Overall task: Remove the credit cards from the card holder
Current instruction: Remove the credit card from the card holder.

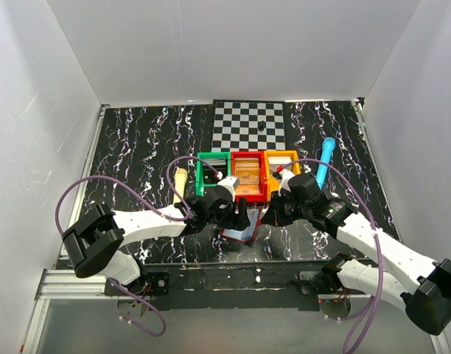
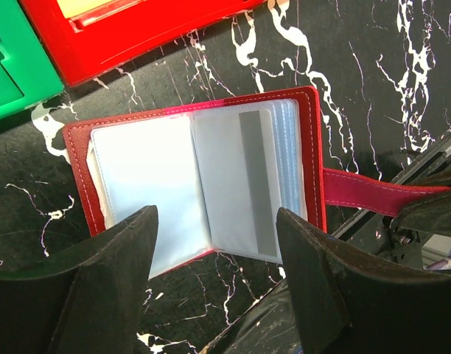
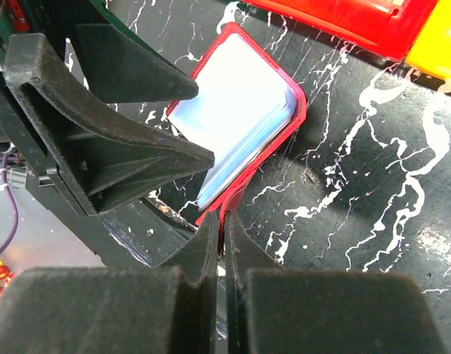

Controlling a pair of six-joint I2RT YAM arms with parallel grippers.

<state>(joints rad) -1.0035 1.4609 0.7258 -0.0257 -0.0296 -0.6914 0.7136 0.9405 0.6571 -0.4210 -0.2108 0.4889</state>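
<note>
The card holder (image 2: 144, 177) lies open on the black marbled table, red border up and pale blue-grey sleeves showing. One credit card with a grey stripe (image 2: 251, 184) sits in the right-hand sleeve. My left gripper (image 2: 217, 221) hovers open just above the holder's near edge, nothing between its fingers (image 3: 152, 155). My right gripper (image 3: 222, 221) is shut on the holder's red strap (image 2: 365, 193), at the holder's (image 3: 240, 110) near right side. In the top view both grippers meet over the holder (image 1: 240, 233) near the table's front edge.
Green (image 1: 203, 177), red (image 1: 240, 193) and orange (image 1: 292, 154) bins stand in a row just behind the holder; the red one holds something flat and tan. A blue marker (image 1: 325, 161) lies at right, a yellowish stick (image 1: 180, 181) at left, a checkerboard mat (image 1: 249, 125) at the back.
</note>
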